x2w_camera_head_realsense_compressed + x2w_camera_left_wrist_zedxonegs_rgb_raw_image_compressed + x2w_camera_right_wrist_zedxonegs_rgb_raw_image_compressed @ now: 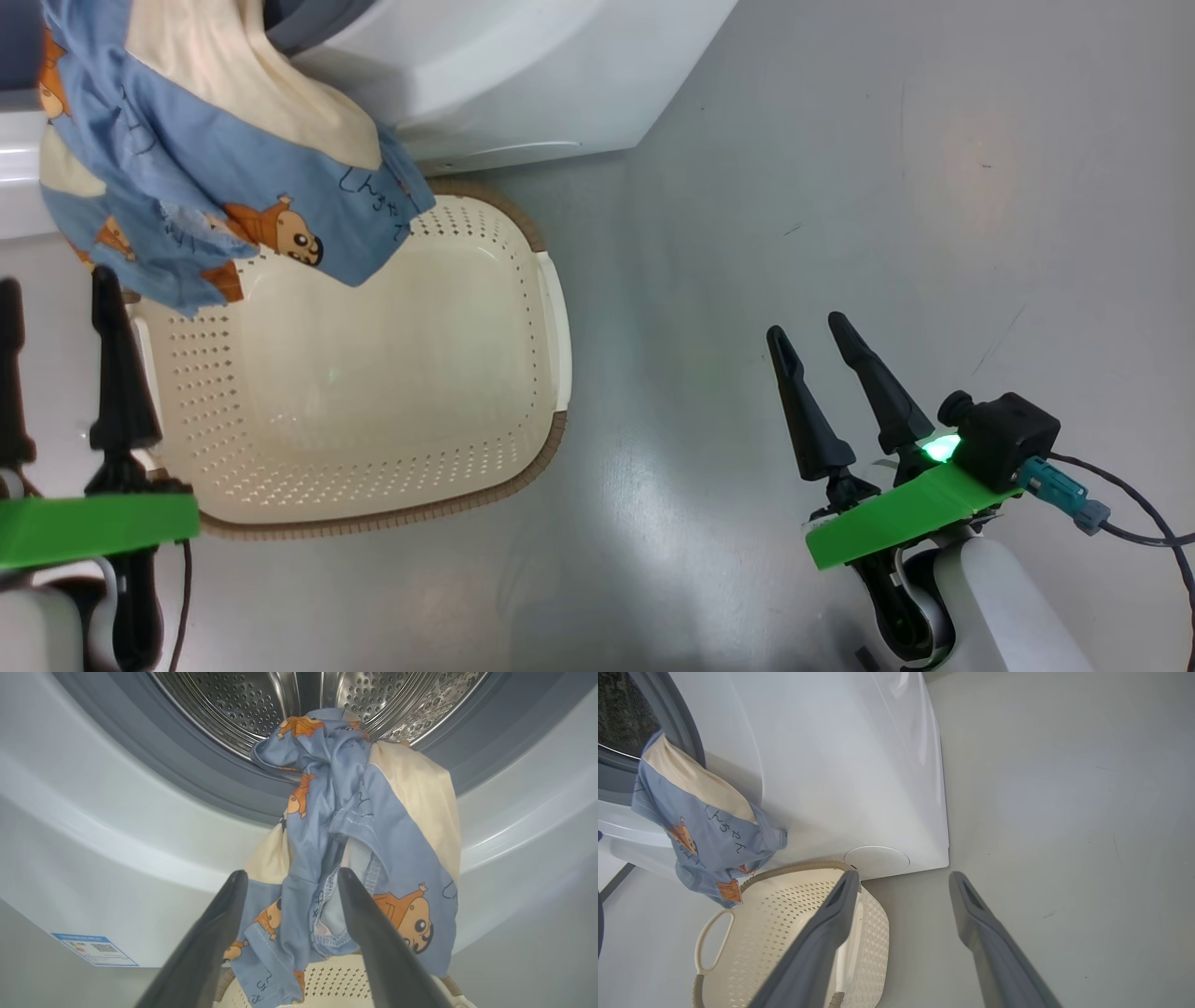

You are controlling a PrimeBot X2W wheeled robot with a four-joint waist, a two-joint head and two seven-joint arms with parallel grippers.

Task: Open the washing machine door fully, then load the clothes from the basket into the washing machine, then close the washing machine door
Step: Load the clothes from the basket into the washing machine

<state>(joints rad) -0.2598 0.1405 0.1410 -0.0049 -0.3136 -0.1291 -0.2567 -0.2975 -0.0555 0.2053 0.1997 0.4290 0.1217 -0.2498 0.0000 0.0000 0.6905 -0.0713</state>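
Note:
The clothes (215, 177), blue fabric with orange cartoon figures and cream patches, hang out of the washing machine (523, 75) mouth, draped over the grey gasket (196, 774) and dangling above the basket's far rim. Their upper end lies in the steel drum (233, 700). The cream basket (373, 373) on the floor has nothing inside. My left gripper (56, 280) is open at the basket's left side, and in its wrist view its fingers (219, 924) point at the hanging clothes (355, 812) without touching. My right gripper (806, 329) is open over bare floor, right of the basket. The washing machine door is out of view.
Grey floor (840, 187) stretches to the right of the machine and basket. A round white cover (876, 861) sits low on the machine's front, near the basket's rim (794, 867). A blue label (93, 949) is stuck low on the front panel.

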